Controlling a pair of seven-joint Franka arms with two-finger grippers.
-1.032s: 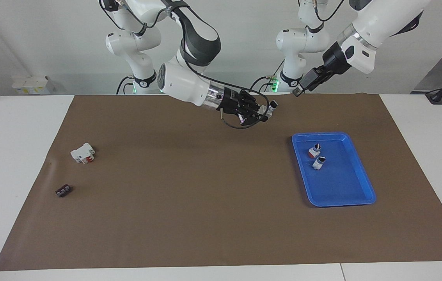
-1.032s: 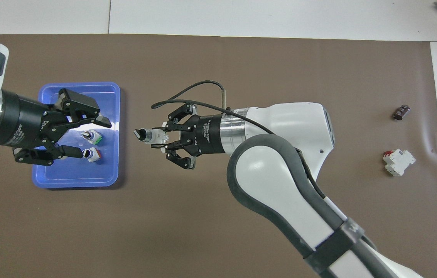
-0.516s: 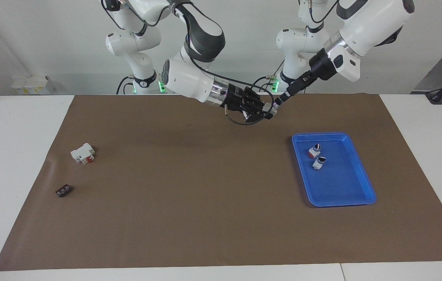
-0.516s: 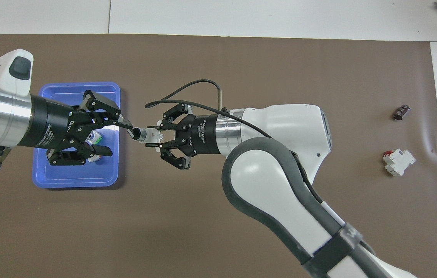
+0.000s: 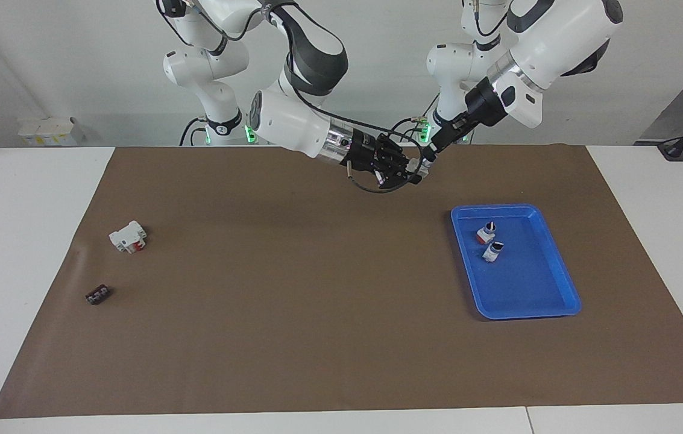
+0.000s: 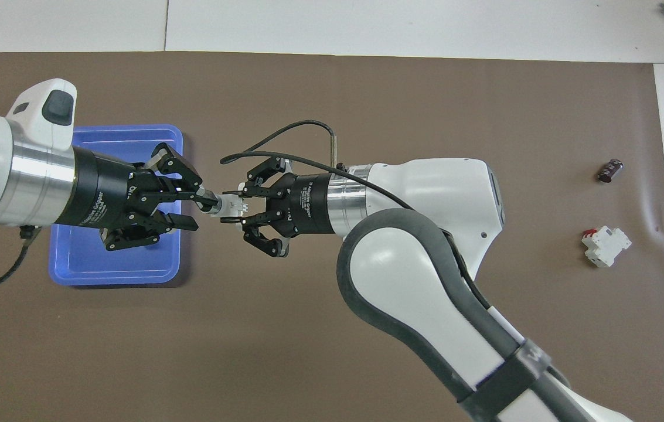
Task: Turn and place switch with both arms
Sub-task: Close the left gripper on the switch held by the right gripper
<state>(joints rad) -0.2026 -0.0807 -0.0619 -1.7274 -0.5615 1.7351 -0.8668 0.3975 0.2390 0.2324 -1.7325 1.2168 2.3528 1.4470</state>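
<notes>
Switch held in mid-air between my two pincers

My right gripper (image 6: 237, 205) clenches the switch (image 6: 227, 204) over the mat beside the blue tray (image 6: 121, 273); its long axis runs arm to arm, black knob toward my left gripper (image 6: 198, 205), whose fingers have the knob between them, grip uncertain.

Lettering on the grippers

White print is seen on the black body of the left gripper (image 6: 191, 206), where only "Gripper" can be read; the print on the right gripper (image 6: 237, 209) reads "Adaptive Gripper".
</notes>
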